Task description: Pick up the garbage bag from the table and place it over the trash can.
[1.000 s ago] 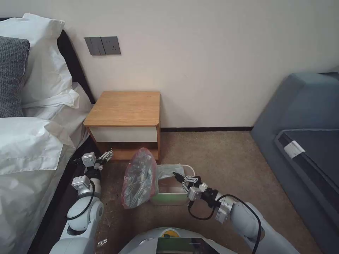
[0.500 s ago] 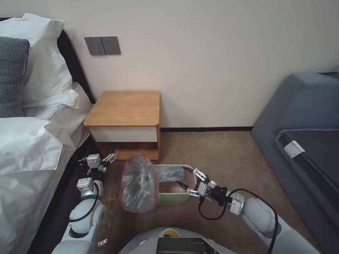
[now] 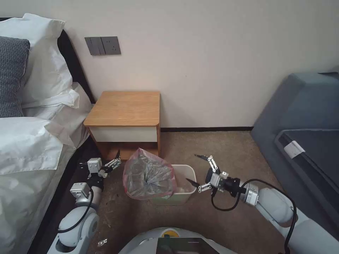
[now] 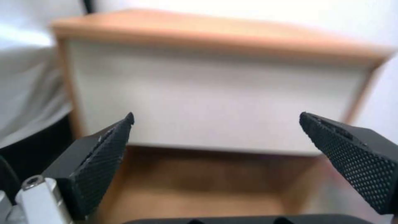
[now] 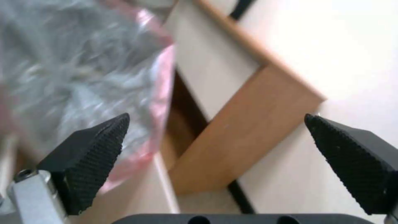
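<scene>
the left gripper (image 3: 112, 163) is hovering with fingers apart beside the table (image 3: 123, 109). the garbage bag (image 3: 150, 174) is draping only the trash can (image 3: 182, 187)'s left rim, unheld, likely slipping off. the right gripper (image 3: 196, 169) is gaping empty.

Crumpled garbage bag (image 3: 149, 175) draped over trash can (image 3: 183, 188)

garbage bag (image 3: 149, 175) covering trash can (image 3: 185, 176) left half, right half open, table (image 3: 123, 110) close behind
</scene>
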Robot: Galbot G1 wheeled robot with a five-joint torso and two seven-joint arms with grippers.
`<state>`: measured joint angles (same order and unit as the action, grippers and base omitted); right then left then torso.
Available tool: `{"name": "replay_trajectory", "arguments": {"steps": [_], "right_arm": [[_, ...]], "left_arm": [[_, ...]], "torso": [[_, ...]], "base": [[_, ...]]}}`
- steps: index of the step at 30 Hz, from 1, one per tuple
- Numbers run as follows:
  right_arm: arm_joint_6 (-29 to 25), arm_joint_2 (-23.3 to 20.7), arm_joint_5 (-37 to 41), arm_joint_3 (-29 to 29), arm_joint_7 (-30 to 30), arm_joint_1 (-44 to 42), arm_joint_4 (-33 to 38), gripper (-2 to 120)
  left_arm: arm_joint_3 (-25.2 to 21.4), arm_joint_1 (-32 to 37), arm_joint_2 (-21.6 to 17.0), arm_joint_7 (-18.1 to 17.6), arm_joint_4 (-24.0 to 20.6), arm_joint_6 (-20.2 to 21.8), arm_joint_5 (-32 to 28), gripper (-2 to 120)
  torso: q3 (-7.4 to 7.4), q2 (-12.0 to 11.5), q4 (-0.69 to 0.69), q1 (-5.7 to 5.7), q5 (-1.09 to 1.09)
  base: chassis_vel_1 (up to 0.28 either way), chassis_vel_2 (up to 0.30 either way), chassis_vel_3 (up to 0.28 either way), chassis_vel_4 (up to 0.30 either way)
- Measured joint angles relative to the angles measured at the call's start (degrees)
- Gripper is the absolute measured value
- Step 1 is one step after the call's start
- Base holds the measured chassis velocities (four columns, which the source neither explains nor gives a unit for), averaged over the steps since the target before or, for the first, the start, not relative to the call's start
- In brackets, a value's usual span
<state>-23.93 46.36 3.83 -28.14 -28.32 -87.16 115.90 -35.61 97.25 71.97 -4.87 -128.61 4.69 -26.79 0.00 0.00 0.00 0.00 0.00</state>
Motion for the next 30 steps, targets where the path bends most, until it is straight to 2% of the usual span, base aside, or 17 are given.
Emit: {"name": "replay_trajectory", "arguments": {"steps": [2,3,4,6,7,8,11,13,15,16,18,20,22,24,25,28,30], "right_arm": [[-0.5,2.4,0.3,-0.2,0.4,0.7,-0.3,100],[-0.7,3.7,0.3,-0.2,0.7,1.0,-0.6,100],[-0.7,3.7,0.3,-0.2,0.7,1.0,-0.6,100],[-1.2,5.7,0.3,0.0,0.9,1.4,-1.0,100],[-1.4,6.4,0.3,0.1,1.0,1.5,-1.0,100],[-1.4,6.4,0.3,0.1,1.0,1.5,-1.0,100],[-2.0,7.6,0.5,0.1,1.3,1.6,-1.0,100],[-2.1,7.8,0.5,0.1,1.3,1.6,-1.1,100],[-2.3,8.3,0.6,0.1,1.4,1.6,-1.2,100],[-2.3,8.3,0.6,0.1,1.4,1.6,-1.2,100],[-2.3,8.5,0.6,0.4,1.4,1.6,-1.3,100],[-2.3,8.5,0.6,0.4,1.4,1.6,-1.3,100],[-2.3,8.4,0.6,0.5,1.4,1.5,-1.1,100],[-2.3,8.4,0.6,0.5,1.4,1.3,-1.0,100],[-2.3,8.4,0.6,0.5,1.4,1.3,-1.0,100],[-2.3,8.4,0.6,0.7,1.3,1.2,-1.2,100],[-2.4,8.5,0.6,0.9,1.3,1.3,-1.2,100]], "left_arm": [[-0.3,0.5,-0.2,1.7,-5.0,1.7,-5.8,99],[-0.3,0.8,-0.4,2.2,-8.0,4.0,-9.7,99],[-0.3,0.8,-0.4,2.2,-8.0,4.0,-9.7,99],[0.5,1.4,-0.8,1.9,-13.2,9.5,-16.1,100],[1.1,2.0,-1.1,1.6,-14.5,11.5,-18.0,100],[1.1,2.0,-1.1,1.6,-14.5,11.5,-18.0,100],[4.2,4.7,-1.6,0.2,-15.2,15.4,-20.9,99],[5.2,5.2,-1.6,0.1,-15.2,15.3,-21.1,99],[8.2,6.2,-1.3,1.7,-12.7,12.6,-19.9,100],[8.2,6.2,-1.3,1.7,-12.7,12.6,-19.9,100],[10.8,6.4,-0.9,3.4,-8.4,9.6,-15.2,100],[11.4,6.4,-0.7,3.2,-7.4,9.4,-14.0,100],[12.2,6.2,-0.5,2.0,-5.6,9.0,-11.1,100],[12.7,5.4,0.2,-2.0,-3.1,8.7,-7.6,99],[12.7,5.4,0.2,-2.0,-3.1,8.7,-7.6,99],[12.6,4.7,1.0,-5.5,-1.6,8.8,-6.1,95],[12.5,4.5,1.2,-5.9,-1.6,8.9,-6.1,94]], "torso": [[0.00,0.0,-0.01,0.00,0.00],[0.00,0.0,-0.01,0.00,0.00],[0.00,0.0,-0.01,0.00,0.00],[0.00,0.0,-0.02,0.00,0.02],[0.00,0.0,-0.02,0.00,0.02],[0.00,0.0,-0.02,0.00,0.02],[0.00,0.0,0.00,0.00,-0.02],[0.00,0.0,0.01,0.00,-0.01],[0.00,0.0,0.00,0.00,0.01],[0.00,0.0,0.00,0.00,0.01],[0.00,0.0,0.00,0.00,-0.02],[0.00,0.0,0.00,0.00,-0.01],[0.00,0.0,-0.01,0.00,-0.01],[0.00,0.0,0.00,0.00,-0.01],[0.00,0.0,0.00,0.00,-0.01],[0.00,0.0,0.00,0.00,0.00],[0.00,0.0,0.00,0.00,0.00]], "base": [[0.000,0.000,0.000,0.000],[0.000,0.000,0.000,0.000],[0.000,0.000,0.000,0.000],[0.000,0.000,0.000,0.000],[0.000,0.000,0.000,0.000],[0.000,0.000,0.000,0.000],[0.000,0.000,0.000,0.000],[0.000,0.000,0.000,0.000],[0.000,0.000,0.000,0.000],[0.000,0.000,0.000,0.000],[0.000,0.000,0.000,0.000],[0.000,0.000,0.000,0.000],[0.000,0.000,0.000,0.000],[0.000,0.000,0.000,0.000],[0.000,0.000,0.000,0.000],[0.000,0.000,0.000,0.000],[0.000,0.000,0.000,0.000]]}}
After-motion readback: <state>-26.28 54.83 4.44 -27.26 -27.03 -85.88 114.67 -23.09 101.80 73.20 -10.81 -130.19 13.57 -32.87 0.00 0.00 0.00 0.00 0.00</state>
